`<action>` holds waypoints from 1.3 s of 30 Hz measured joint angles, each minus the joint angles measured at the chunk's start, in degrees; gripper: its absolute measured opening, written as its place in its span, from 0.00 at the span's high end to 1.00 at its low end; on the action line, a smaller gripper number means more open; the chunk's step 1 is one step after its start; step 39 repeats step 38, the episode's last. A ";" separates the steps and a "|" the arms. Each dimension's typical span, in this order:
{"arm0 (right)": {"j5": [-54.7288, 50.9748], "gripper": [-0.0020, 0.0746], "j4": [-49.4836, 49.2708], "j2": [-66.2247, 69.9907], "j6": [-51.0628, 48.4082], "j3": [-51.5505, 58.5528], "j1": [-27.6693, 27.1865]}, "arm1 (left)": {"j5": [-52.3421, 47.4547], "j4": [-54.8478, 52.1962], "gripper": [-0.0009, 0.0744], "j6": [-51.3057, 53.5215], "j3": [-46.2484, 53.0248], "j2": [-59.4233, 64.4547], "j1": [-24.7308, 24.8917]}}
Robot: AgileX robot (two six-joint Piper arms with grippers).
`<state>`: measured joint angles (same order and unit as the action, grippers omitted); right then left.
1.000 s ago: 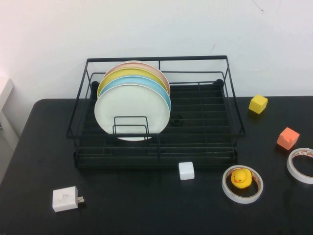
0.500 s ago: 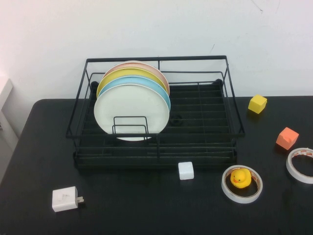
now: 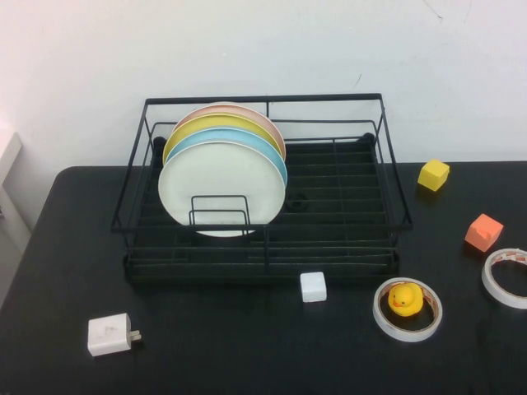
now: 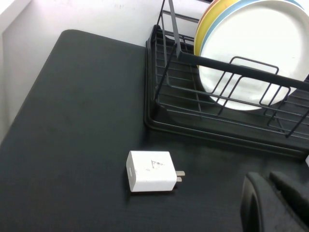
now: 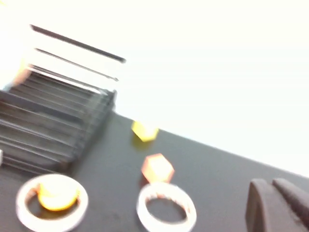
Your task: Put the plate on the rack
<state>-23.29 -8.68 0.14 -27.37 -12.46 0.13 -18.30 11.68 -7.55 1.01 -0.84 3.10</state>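
Left gripper (image 4: 277,205), right gripper (image 5: 280,208) raised — plate (image 3: 221,188) upright

Neither of our arms reaches into the high view. Our left gripper (image 4: 277,203) shows only as dark fingers at the corner of its wrist view; our right gripper (image 5: 280,205) likewise, raised above the table's right side.

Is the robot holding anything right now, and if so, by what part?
Nothing. The left gripper and right gripper hang above the table, empty; the white plate stands in the rack.
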 joint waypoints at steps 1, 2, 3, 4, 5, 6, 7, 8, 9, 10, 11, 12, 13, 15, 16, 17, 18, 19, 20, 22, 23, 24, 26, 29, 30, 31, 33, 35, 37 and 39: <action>0.86 0.98 2.02 0.00 3.97 1.27 -0.55 | 0.00 0.00 0.99 0.00 0.00 0.00 0.00; 1.48 0.98 5.05 0.00 8.04 2.77 -0.98 | 0.00 0.00 0.99 0.00 0.00 0.00 0.00; 1.60 0.98 8.30 0.00 11.71 4.15 -1.22 | 0.00 0.00 0.99 0.00 0.00 0.00 0.00; 1.60 0.98 11.15 0.00 14.24 5.33 -1.24 | 0.00 0.00 0.99 0.00 0.00 0.00 0.00; 1.72 0.98 13.18 0.00 16.73 6.34 -1.34 | 0.00 0.00 0.99 0.00 0.00 0.00 0.00; 1.85 0.98 14.37 -0.27 18.58 7.35 -1.34 | 0.00 0.00 0.99 0.00 0.00 0.00 0.00; 1.99 0.98 14.91 -0.40 19.56 8.23 -1.34 | 0.00 0.00 0.99 0.00 0.00 0.00 0.00; 2.12 0.98 15.16 -0.64 20.39 9.38 -1.34 | 0.00 0.00 0.99 0.00 0.00 0.00 0.00; 2.25 0.98 15.15 -0.77 20.91 10.56 -1.34 | 0.00 0.00 0.99 0.00 0.00 0.00 0.00; 2.52 0.98 15.15 -0.87 21.25 11.50 -1.34 | 0.00 0.00 0.99 0.00 0.00 0.00 0.00; 2.65 0.98 14.85 -0.87 21.49 12.61 -1.34 | 0.00 0.00 0.99 0.00 0.00 0.00 0.00; 2.67 0.98 14.37 -0.87 21.62 13.28 -1.48 | 0.00 -0.10 0.99 0.00 0.00 0.00 0.00; 2.95 0.98 14.03 -0.87 21.63 13.28 -1.60 | 0.00 -0.10 0.99 0.00 0.00 0.00 0.00; 2.95 0.98 12.78 -0.87 21.72 13.29 -2.20 | 0.00 -0.10 0.99 0.00 0.00 0.00 0.00; 2.95 0.98 12.34 -0.87 21.72 13.29 -2.49 | 0.00 -0.10 0.99 0.00 0.00 0.00 0.00; 2.95 0.98 12.17 -0.87 21.72 13.29 -2.72 | 0.00 -0.10 0.99 0.00 0.00 0.00 0.00; 2.95 0.98 12.06 -0.87 21.59 13.29 -2.98 | 0.00 -0.10 0.99 0.00 0.00 0.00 0.00; 2.95 0.98 11.94 -0.87 20.93 13.29 -3.25 | 0.00 -0.10 0.99 0.00 0.00 0.00 0.00; 2.95 0.98 11.85 -0.87 20.40 13.29 -3.53 | 0.00 -0.10 0.99 0.00 0.00 0.00 0.00; 2.95 0.98 11.71 -0.87 19.68 13.29 -3.76 | 0.00 -0.10 0.99 0.00 0.00 0.00 0.00; 2.95 0.98 11.71 -0.87 19.71 13.29 -3.76 | 0.00 -0.10 0.99 0.00 0.00 0.00 0.00; 2.95 0.98 11.71 -0.87 19.55 13.29 -3.76 | 0.00 -0.10 0.99 0.00 0.00 0.00 0.00; 2.95 0.98 11.71 -0.87 19.48 13.29 -3.86 | 0.00 -0.10 0.99 0.00 0.00 0.00 0.00; 2.95 0.98 11.71 -0.87 19.34 13.29 -3.88 | 0.00 -0.10 0.99 0.00 0.00 0.00 0.00; 2.95 0.98 11.71 -0.87 19.34 13.29 -3.88 | 0.00 -0.10 0.99 0.00 0.00 0.00 0.00; 2.95 0.98 11.71 -0.87 19.34 13.29 -3.88 | 0.00 -0.10 0.99 0.00 0.00 0.00 0.00; 2.95 0.98 11.71 -0.87 19.34 13.29 -3.88 | 0.00 -0.10 0.99 0.00 0.00 0.00 0.00; 2.95 0.98 11.71 -0.87 19.34 13.29 -3.88 | 0.00 -0.10 0.99 0.00 0.00 0.00 0.00; 2.95 0.98 11.71 -0.87 19.34 13.29 -3.88 | 0.00 -0.12 0.99 0.00 0.00 0.00 0.00; 2.95 0.98 11.71 -0.87 19.34 13.29 -3.88 | 0.00 -0.12 0.99 0.00 0.00 0.00 0.00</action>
